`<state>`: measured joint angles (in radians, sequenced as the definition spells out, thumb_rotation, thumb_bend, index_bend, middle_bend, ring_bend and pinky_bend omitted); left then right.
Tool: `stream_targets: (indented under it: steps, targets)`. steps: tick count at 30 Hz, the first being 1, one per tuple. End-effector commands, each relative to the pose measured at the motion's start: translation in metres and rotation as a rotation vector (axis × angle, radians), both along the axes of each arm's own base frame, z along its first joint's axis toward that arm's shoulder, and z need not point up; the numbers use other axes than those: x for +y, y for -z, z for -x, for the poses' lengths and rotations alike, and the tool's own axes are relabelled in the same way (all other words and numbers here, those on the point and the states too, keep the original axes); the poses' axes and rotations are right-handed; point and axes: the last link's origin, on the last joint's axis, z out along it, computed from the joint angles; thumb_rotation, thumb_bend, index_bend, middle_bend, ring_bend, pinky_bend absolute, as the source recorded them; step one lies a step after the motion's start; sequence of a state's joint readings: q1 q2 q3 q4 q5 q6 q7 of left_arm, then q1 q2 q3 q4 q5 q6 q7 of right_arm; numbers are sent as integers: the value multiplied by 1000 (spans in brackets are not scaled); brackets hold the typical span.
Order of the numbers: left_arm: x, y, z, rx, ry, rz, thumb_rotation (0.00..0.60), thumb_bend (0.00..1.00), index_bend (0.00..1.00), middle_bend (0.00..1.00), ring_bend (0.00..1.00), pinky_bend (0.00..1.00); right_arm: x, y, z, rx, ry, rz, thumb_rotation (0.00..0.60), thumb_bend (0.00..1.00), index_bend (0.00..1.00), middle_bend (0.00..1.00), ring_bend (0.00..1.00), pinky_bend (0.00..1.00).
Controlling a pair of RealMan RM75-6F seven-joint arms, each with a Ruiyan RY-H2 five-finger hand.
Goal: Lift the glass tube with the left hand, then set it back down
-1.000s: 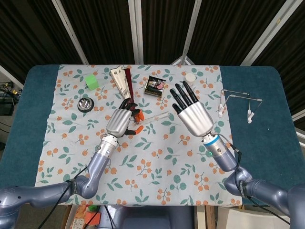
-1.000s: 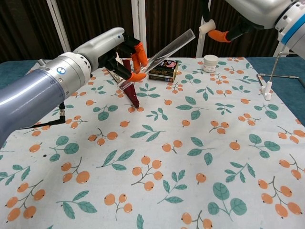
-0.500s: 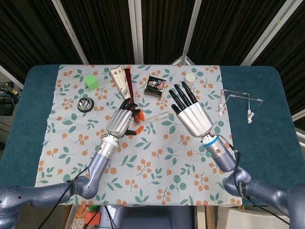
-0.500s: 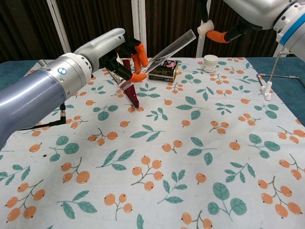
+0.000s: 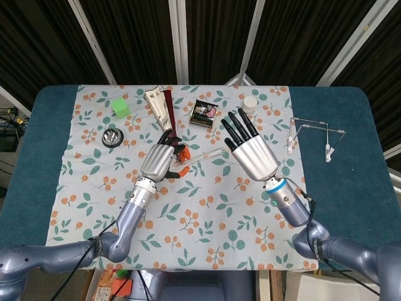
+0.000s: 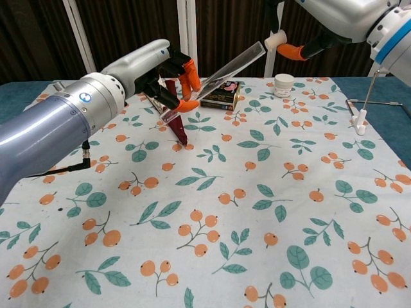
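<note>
My left hand (image 5: 161, 158) (image 6: 168, 77) grips the clear glass tube (image 6: 221, 72) near its lower end, with orange-tipped fingers wrapped around it. The tube (image 5: 203, 153) is off the cloth and tilts upward to the right in the chest view. My right hand (image 5: 249, 147) hovers to the right of the tube with fingers spread and a small white cylinder in it. In the chest view the hand shows at the top right, its fingers close to the tube's upper end.
On the floral cloth (image 5: 188, 213) lie a dark red and cream object (image 5: 161, 106), a small black box (image 5: 205, 113), a white jar (image 5: 250, 103), a green cube (image 5: 120, 108) and a metal dish (image 5: 112, 136). A wire rack (image 5: 310, 132) stands at the right.
My right hand has shifted slightly left, toward the tube. The left hand still holds the tube up at about the same tilt.
</note>
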<state>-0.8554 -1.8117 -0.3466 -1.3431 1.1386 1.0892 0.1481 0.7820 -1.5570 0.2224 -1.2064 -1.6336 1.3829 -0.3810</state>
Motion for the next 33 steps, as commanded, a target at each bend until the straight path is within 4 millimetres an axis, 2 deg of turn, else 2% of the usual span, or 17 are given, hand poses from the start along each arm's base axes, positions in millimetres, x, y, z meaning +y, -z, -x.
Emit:
stream_targets:
  steps: [1,33]
  targets:
    - [0,0,-1,-3,0,0,600,534,647,684,221,20,1,0,0,-1,0,-2,600,432,685,215,0,36]
    - [-6,3,-8,-15,1,9,600,534,647,685,221,29,3,2,-3,-7,-6,-8,600,432,685,215,0,36]
